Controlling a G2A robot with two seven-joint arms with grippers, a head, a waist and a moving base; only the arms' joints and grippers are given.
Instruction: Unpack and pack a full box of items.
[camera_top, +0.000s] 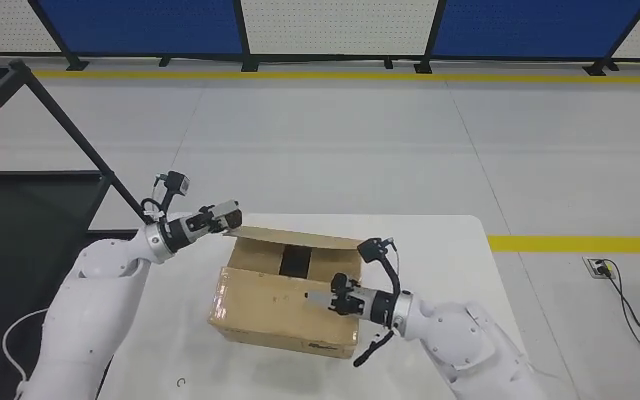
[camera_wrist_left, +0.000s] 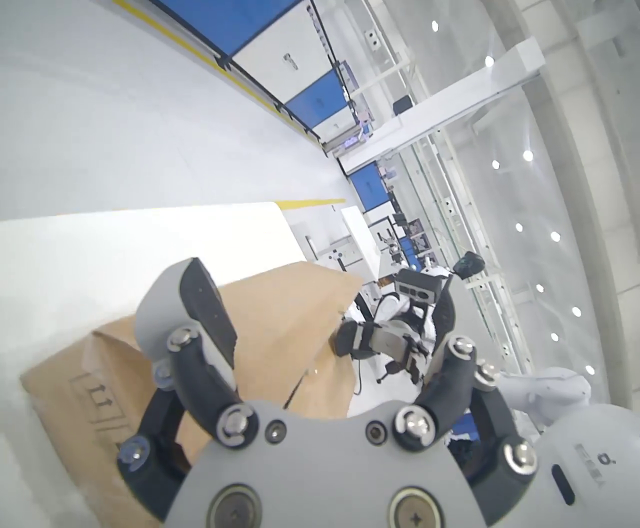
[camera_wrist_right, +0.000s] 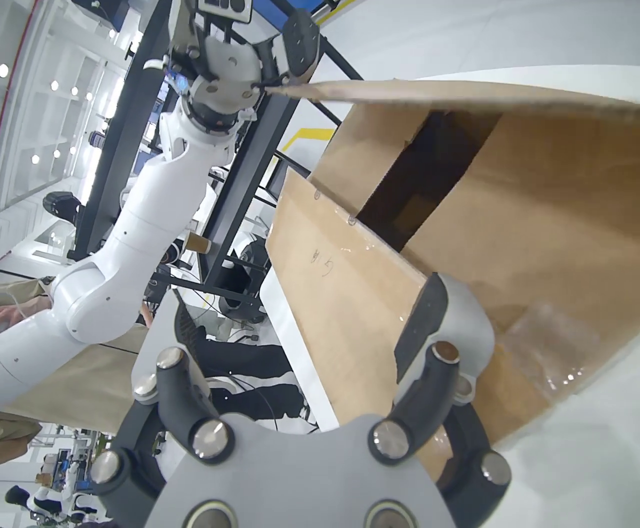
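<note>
A brown cardboard box (camera_top: 262, 312) stands in the middle of the white table (camera_top: 440, 250). Its far flap (camera_top: 300, 238) is raised, and a dark gap (camera_top: 292, 260) shows the inside. My left gripper (camera_top: 228, 216) is at the box's far left corner, open, with the far flap (camera_wrist_left: 280, 310) reaching between its fingers (camera_wrist_left: 207, 305). My right gripper (camera_top: 322, 298) is over the near flap (camera_wrist_right: 350, 280), open, with nothing between its fingers (camera_wrist_right: 435, 320). The right wrist view has the left gripper (camera_wrist_right: 282, 65) at the tip of the far flap (camera_wrist_right: 450, 92).
A black metal frame (camera_top: 70, 130) rises beside the table's left side. A small dark ring (camera_top: 181, 382) lies on the table near the front left. Bare tabletop surrounds the box, with the far edge close behind it. Clear tape (camera_wrist_right: 550, 340) sits on the near flap.
</note>
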